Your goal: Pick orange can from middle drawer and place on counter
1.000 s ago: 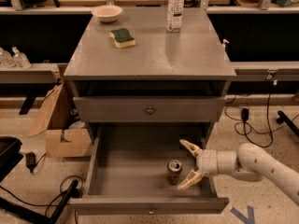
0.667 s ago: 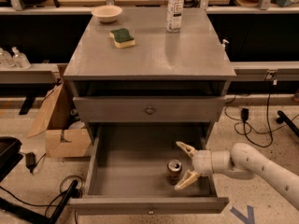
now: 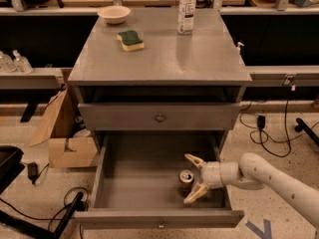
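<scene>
Pincer [image 3: 188,179] released, its 2 fingers spread around orange can [image 3: 186,182], reaching from 3 o'clock inside middle drawer [image 3: 139,178].

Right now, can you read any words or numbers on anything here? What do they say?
The bottle has a white label: print there, too blurred to read.
The orange can in the middle drawer, between the fingers of the open gripper: nothing readable.
No other writing shows.
</scene>
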Action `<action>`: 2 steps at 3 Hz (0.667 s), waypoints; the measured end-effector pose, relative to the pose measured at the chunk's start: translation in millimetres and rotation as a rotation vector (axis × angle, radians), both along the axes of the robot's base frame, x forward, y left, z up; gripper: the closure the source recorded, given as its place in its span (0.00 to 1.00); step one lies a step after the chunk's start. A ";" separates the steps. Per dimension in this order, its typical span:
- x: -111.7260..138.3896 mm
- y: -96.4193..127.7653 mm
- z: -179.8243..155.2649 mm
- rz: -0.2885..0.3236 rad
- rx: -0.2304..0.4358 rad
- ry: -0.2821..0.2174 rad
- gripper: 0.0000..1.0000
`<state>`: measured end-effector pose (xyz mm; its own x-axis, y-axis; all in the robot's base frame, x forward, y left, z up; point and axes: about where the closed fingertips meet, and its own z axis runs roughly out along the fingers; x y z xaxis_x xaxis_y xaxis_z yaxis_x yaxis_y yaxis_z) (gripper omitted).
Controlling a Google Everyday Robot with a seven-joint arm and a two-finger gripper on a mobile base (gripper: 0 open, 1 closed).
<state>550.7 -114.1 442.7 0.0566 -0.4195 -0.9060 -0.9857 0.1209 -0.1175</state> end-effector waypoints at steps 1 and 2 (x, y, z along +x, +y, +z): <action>4.0 2.3 -15.0 0.010 -0.008 0.018 0.18; 6.4 3.1 -25.6 0.020 -0.018 0.032 0.41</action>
<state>557.1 -110.9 417.1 0.0361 -0.4347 -0.8999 -0.9912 0.0992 -0.0877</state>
